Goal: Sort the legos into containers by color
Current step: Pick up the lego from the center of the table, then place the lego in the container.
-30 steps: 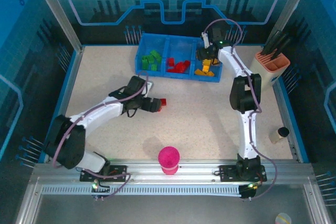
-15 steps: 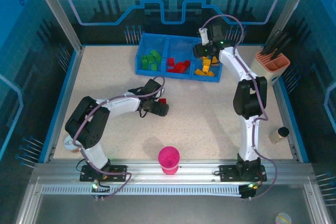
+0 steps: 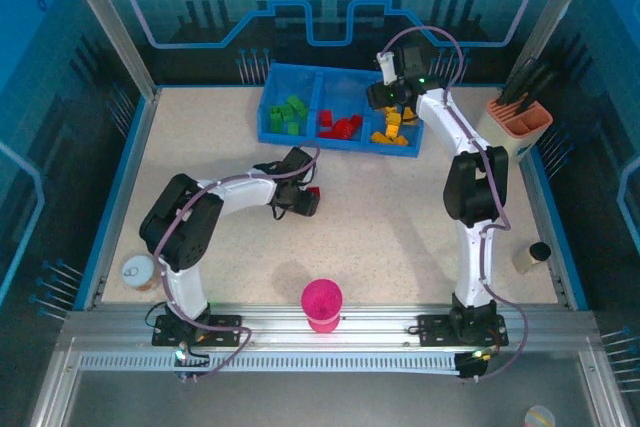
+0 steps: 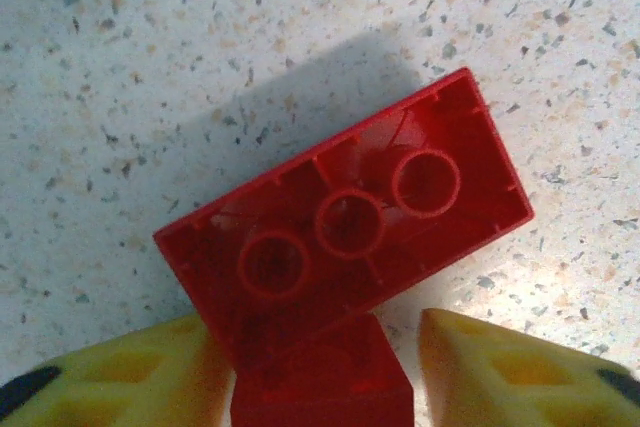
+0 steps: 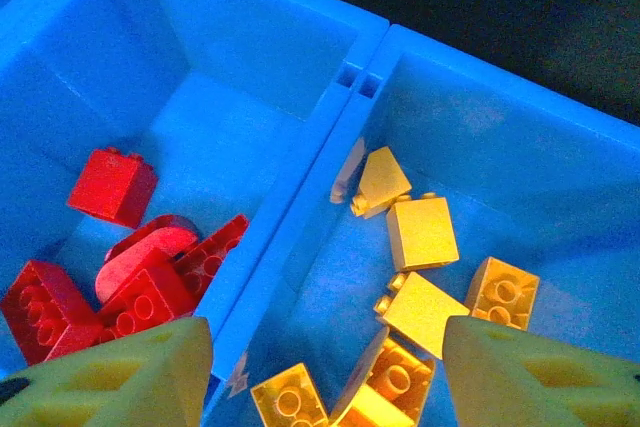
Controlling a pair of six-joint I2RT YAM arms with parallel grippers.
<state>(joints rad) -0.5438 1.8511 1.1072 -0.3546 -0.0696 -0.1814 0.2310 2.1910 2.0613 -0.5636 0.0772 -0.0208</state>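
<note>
The left gripper (image 4: 322,397) sits low over the speckled pale table (image 4: 150,57). A red rectangular plastic brick (image 4: 350,227) lies there with its hollow underside and three round tubes facing up, turned slantwise to the fingers. Its near corner reaches in between the two yellow finger pads (image 4: 110,382), where a smaller red piece (image 4: 320,362) also sits. The pads stand narrow and close on either side of it, but whether they actually press it I cannot tell. From above, this brick lies on the open table, well apart from the bright-blue plastic tray (image 3: 300,75). The right gripper (image 5: 325,347) hangs over that tray with its fingers spread wide and nothing between them. Below it, yellow bricks (image 5: 420,232) lie in the right compartment, red bricks (image 5: 110,187) in the middle one and green bricks (image 3: 288,114) in the left.
</note>
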